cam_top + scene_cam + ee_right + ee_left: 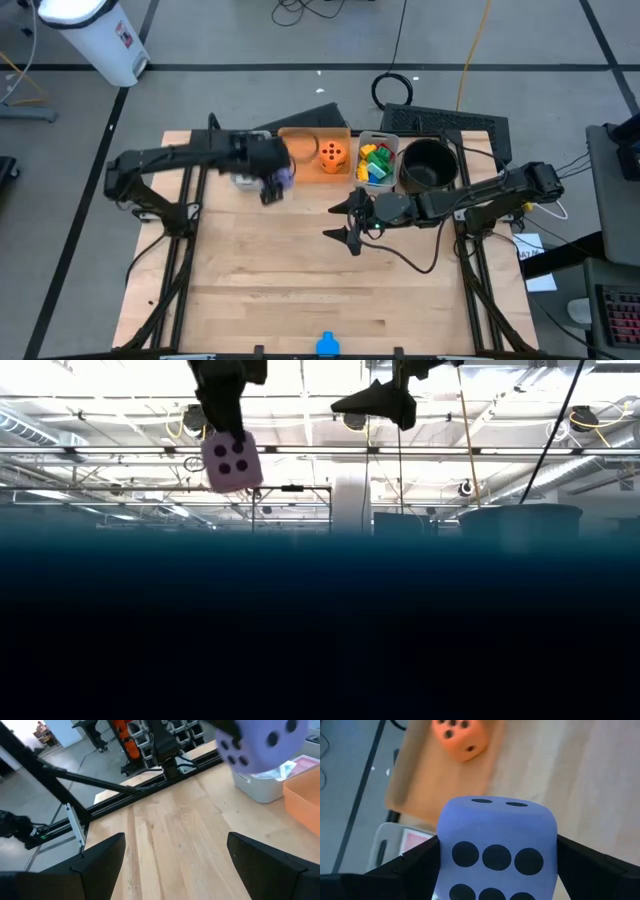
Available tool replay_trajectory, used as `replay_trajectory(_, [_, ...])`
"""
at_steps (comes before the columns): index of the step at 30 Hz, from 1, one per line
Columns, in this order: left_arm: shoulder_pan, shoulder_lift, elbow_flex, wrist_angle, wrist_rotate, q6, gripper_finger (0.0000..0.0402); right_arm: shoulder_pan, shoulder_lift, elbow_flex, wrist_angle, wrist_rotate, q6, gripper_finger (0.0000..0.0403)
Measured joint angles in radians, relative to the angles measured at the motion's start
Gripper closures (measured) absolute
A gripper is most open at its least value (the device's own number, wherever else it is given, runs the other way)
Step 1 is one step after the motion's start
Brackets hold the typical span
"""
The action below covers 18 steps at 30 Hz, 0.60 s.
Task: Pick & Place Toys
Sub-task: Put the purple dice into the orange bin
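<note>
**Purple dice up in the air, on its way to a bin**

From above: the left pincer [272,182] grips the purple dice [283,177] and holds it up near the back of the tabletop [300,270], just beside the orange bin [305,140]. The orange dice [334,154] already sits in that bin, but the purple one likely goes in the white bin beside it. Small bricks [374,163] fill the grey bin [388,138] next to a black bowl [428,165]. The right pincer [352,222] waits with its jaws wide apart, holding nothing.

From table height: the purple dice [232,462] hangs high, clear of the tabletop, so it can pass over a bin wall.

Left wrist: 2 dark fingers [415,865] squeeze the purple dice [495,845] from both sides. The orange dice [459,737] lies ahead.

Right wrist: bare tabletop [175,835] lies between its spread fingers [100,855].
</note>
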Motion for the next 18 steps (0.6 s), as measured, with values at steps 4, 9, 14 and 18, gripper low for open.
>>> replay_trajectory(4, [0.165, 0.015, 0.000, 0.080, 0.088, 0.139, 0.0062, -0.029, 0.000, 0.000, 0.003, 0.001, 0.052, 0.0062])
replay_trajectory(9, [0.293, 0.072, 0.000, 0.228, 0.164, 0.271, 0.0062, -0.076, 0.000, 0.000, 0.007, 0.002, 0.098, 0.0062])
replay_trajectory(14, [0.338, 0.164, 0.000, 0.262, 0.174, 0.409, 0.0062, -0.127, 0.000, 0.000, 0.026, 0.002, 0.123, 0.0062])
replay_trajectory(18, [0.369, 0.240, 0.002, 0.261, 0.174, 0.482, 0.0062, -0.157, 0.000, 0.000, 0.029, 0.003, 0.147, 0.0062])
